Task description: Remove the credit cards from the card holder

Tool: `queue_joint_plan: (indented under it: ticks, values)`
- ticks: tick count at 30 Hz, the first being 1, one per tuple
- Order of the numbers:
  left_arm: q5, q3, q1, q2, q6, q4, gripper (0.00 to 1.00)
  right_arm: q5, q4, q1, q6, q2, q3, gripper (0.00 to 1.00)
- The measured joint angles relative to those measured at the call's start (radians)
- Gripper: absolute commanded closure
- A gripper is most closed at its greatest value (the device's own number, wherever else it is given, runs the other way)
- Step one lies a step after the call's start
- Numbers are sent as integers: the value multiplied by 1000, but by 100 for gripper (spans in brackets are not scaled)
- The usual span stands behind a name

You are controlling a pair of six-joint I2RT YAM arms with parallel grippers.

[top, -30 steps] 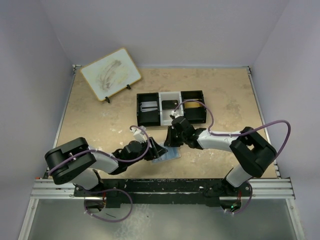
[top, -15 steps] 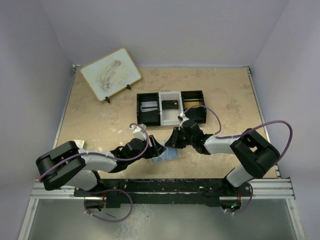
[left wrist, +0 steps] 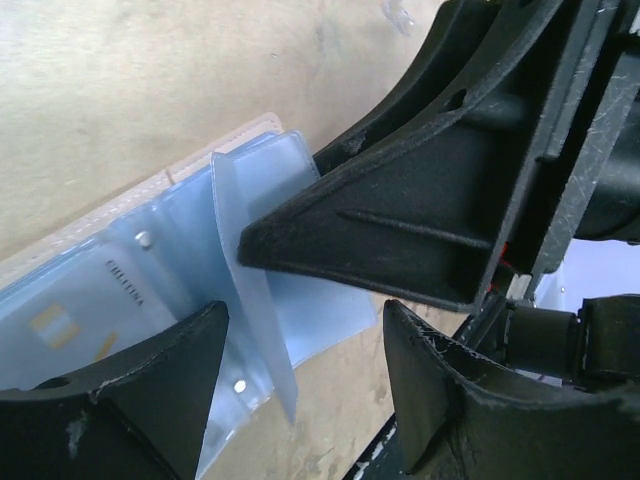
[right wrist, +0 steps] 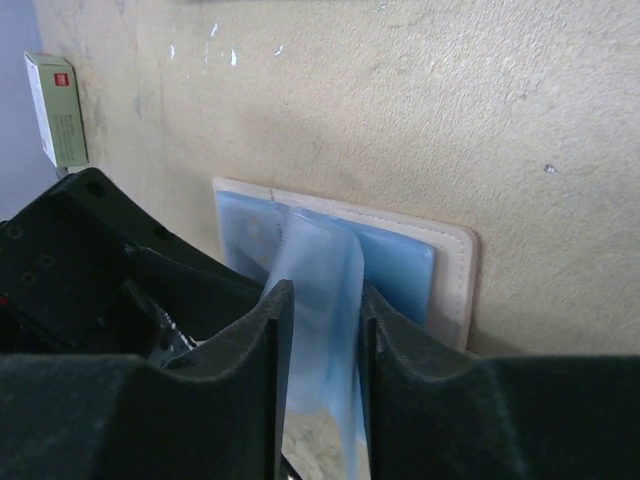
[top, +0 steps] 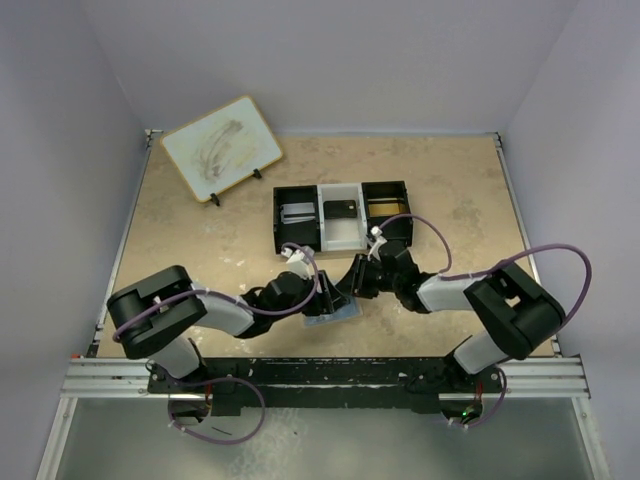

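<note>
The pale-blue card holder [top: 338, 317] lies open on the table between the two arms, tan edge [right wrist: 455, 280] outward. My right gripper [right wrist: 325, 292] is slightly open round one clear blue sleeve [right wrist: 320, 260] of it, lifting the sleeve upright. My left gripper [left wrist: 305, 320] stands open astride that raised sleeve [left wrist: 250, 290], one finger over the holder [left wrist: 120, 290], one over bare table. From above, the left gripper [top: 325, 290] and the right gripper [top: 352, 285] meet tip to tip over the holder. A silvery credit card [top: 297, 212] and a dark credit card [top: 341, 209] lie in the tray.
The three-compartment tray [top: 276, 220] sits just behind the grippers, with a tan item [top: 385, 207] in its right compartment. A wood-framed whiteboard [top: 221, 148] stands at the back left. A small red-and-white box [right wrist: 55, 110] lies on the table's left side.
My left gripper has pushed right, up against the right gripper over the holder. The right gripper has shifted slightly right and its fingers have eased apart a little round the sleeve.
</note>
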Motion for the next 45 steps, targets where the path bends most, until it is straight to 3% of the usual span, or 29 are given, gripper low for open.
queue_joint_plan:
  ticks: [7,16,19,25,32,38,45]
  values:
    - [71,129,-40,100,11,-2,40,106,-219,-7,-33,-188,19,30]
    - [93,192,-68,160,20,4,43,370,-569,-23,-113,-420,134,29]
    - [43,149,-72,45,34,-86,43,372,-607,-24,-141,-436,137,32]
    - [-204,100,-77,-402,61,-431,40,366,-614,3,-188,-405,167,31]
    - [-543,56,-77,-768,-48,-904,39,460,-631,207,-198,-261,301,34]
    - [-714,47,-77,-921,-141,-1186,36,535,-660,329,-197,-113,381,36]
    - [-772,47,-77,-923,-167,-1292,34,578,-684,420,-195,26,455,35]
